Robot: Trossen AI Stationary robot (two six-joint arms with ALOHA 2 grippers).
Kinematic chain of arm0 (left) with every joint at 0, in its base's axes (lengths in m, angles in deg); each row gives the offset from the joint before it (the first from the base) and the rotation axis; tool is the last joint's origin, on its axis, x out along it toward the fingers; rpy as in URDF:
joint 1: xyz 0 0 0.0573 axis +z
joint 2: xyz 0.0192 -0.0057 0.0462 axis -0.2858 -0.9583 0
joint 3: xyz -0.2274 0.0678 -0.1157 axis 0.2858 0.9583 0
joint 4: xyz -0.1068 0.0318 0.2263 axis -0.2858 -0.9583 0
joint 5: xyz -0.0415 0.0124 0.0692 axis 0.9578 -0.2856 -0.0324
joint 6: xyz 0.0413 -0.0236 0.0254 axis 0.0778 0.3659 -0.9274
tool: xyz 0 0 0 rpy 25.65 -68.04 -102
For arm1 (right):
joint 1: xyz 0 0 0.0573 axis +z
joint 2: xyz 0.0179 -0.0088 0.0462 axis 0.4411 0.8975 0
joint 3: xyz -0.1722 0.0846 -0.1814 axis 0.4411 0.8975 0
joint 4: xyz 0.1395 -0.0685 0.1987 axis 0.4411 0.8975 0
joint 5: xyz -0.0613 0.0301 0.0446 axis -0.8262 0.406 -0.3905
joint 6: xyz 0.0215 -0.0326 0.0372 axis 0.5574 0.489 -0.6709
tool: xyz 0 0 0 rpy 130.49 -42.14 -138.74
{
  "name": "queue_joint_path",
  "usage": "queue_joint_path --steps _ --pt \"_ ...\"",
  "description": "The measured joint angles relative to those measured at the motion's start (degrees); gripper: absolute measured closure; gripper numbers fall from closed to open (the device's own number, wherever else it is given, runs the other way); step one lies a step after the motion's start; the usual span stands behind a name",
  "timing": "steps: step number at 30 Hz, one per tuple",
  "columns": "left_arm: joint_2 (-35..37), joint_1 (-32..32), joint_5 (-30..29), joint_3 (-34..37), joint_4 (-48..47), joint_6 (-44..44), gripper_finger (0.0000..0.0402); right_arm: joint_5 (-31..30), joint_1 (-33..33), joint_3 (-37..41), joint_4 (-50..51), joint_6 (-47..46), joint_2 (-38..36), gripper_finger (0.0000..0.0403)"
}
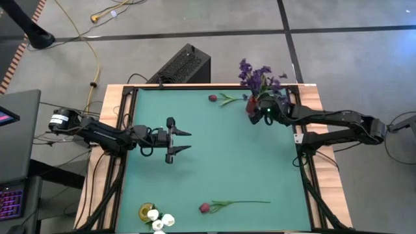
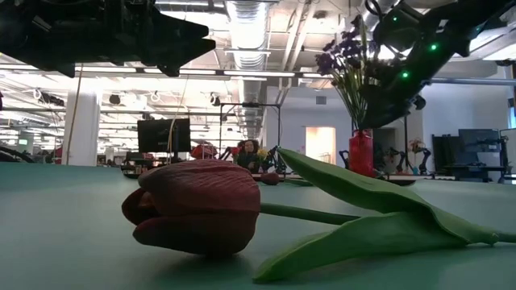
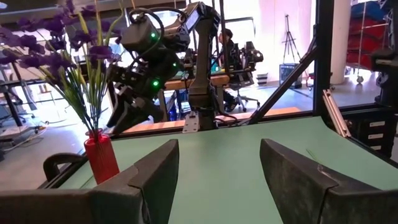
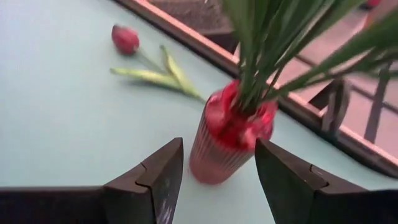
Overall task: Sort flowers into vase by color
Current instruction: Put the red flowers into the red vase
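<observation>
- Already, at the near left corner of the green tabletop [image 1: 214,156], white tulips [image 1: 160,220] stand gathered in a yellow vase [image 1: 147,211]; that looks like the white group finished and parked out of the working area.
- Over the left middle of the tabletop hovers the left end effector [image 1: 182,141], fingers spread and holding nothing, pointing toward the centre; it seems to be waiting.
- Near the front edge, a dark red tulip [image 1: 205,208] lies flat with its stem running to the right, touching no vase, so it is probably still to be sorted.
- Along the far edge lies a second red tulip [image 1: 212,98], its leaves pointing toward the red vase [image 4: 229,134]; it is loose too.
- At the far right, purple sprigs [image 1: 257,77] stand upright in the red vase, so the purple group looks placed.
- Right beside that vase hangs the right end effector [image 4: 217,180], fingers apart on either side of the vase body and gripping nothing that I can see; it is likely just clear of a drop-off.
- No brand, label or readable writing shows on the vases, the flowers or the arms.
</observation>
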Motion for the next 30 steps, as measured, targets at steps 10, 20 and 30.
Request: queue_joint_path --steps 10,20,30 --pt "0.0 0.0 -0.01 0.0 -0.02 -0.02 0.0187 13.41 0.22 -2.22 11.55 -5.36 -0.11 0.0177" --pt "0.0 0.0 -0.01 0.0 -0.01 -0.49 0.0187 25.26 19.45 -7.47 18.02 -14.69 -0.11 0.0183" --pt "0.0 0.0 -0.02 -0.33 -0.47 -0.39 0.0187 19.45 48.66 -8.15 2.12 -25.05 5.73 0.0188"
